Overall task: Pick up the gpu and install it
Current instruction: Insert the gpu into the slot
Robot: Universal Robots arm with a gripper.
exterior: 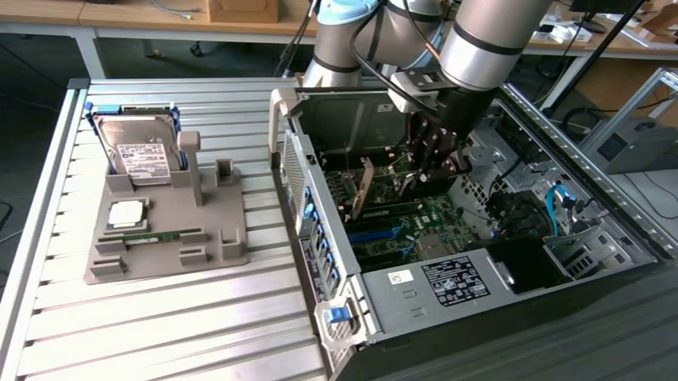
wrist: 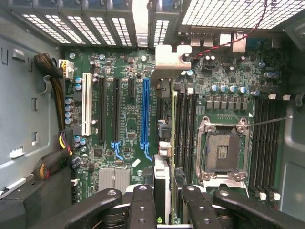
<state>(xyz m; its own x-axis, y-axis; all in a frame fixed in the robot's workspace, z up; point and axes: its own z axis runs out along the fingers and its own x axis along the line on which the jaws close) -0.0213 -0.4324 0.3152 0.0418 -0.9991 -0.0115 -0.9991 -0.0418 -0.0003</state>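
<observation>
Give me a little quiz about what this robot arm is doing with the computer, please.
1. True or false: the silver hard drive with a white label stands in the grey plastic holder outside the case.
2. What is between the black gripper's fingers? A) green RAM stick B) thin dark expansion card with metal bracket C) blue cable
3. Fill in: the gripper is ___ the open metal computer case.
Key: 1 true; 2 B; 3 inside.
</observation>
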